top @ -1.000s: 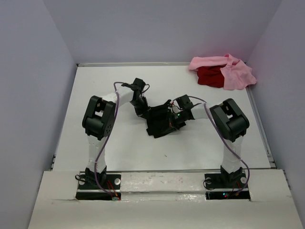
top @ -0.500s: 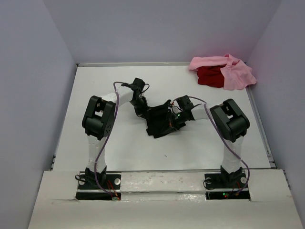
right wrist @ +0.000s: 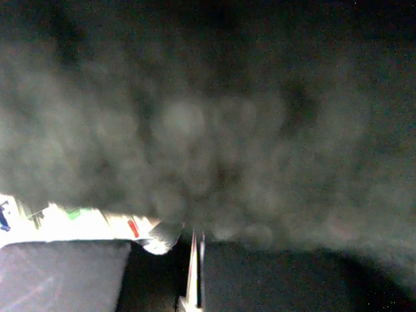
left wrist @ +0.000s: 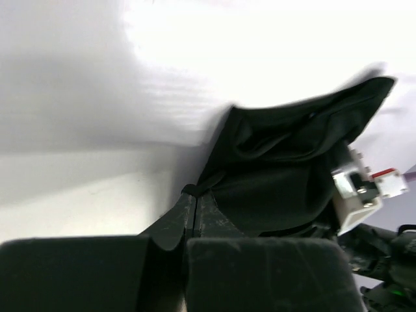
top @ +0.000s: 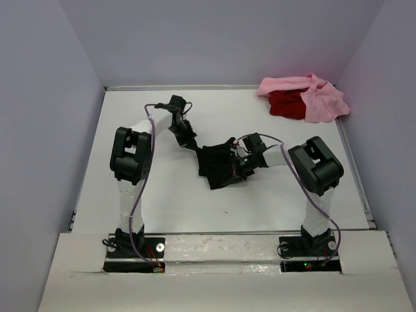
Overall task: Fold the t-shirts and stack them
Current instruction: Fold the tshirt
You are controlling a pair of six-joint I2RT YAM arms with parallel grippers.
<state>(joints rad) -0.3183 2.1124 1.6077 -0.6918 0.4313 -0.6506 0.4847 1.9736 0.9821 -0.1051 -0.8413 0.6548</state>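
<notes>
No legible txt, brand, no. or sign in any view. Black t-shirt (top: 218, 168) fills right wrist view, too blurred to read.

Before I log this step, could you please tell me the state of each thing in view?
black t-shirt: bunched, unfolded, pinched by both tools
left tool: shut on the shirt's edge
right tool: shut on the shirt
pink t-shirt: crumpled, draped over the red one
red t-shirt: crumpled, partly covered

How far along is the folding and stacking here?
Done: nothing folded or stacked yet. In hand: the left gripper and right gripper are shut on the bunched black shirt mid-table. Left: the pink shirt and red shirt, heaped in the far right corner.
</notes>
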